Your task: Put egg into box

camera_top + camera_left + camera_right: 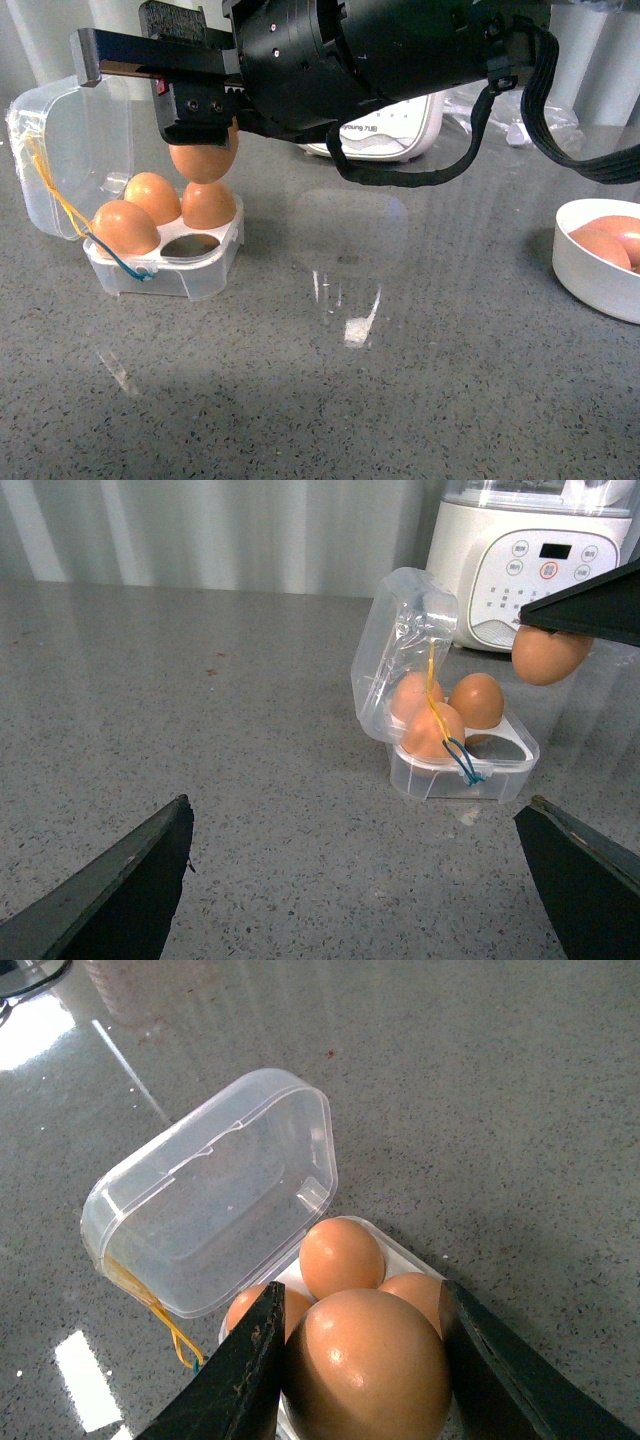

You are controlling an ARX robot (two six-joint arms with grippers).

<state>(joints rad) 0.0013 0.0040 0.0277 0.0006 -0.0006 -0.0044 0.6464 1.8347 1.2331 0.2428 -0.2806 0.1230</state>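
- The right hand [358,1300] is clamped on a smooth orange-brown hen's egg [203,160], with one dark finger [250,1370] pressed to each side of the shell.
- The egg hangs clear of the worktop, above the small clear plastic four-slot egg box [200,282].
- In the front view the held egg sits right over the rear right boxed egg [208,205]. The left wrist view shows it higher than the box and a little off towards the appliance side, apart from the boxed eggs.
- The right arm reaches in from the right across the front view, its hand pointing down at the box.
- The box holds three brown eggs. Its near right slot [190,243] lies bare.
- The hinged clear lid [60,150] stands open on the far left side, and a yellow and blue cord [62,200] trails down from it.
- The left hand [357,815] hovers low over the grey speckled worktop [420,390], its fingers spread wide and holding nothing, well short of the box.
- A cream kitchen appliance [400,130] stands behind the box.
- A round white bowl [595,275] with more brown eggs sits far right.
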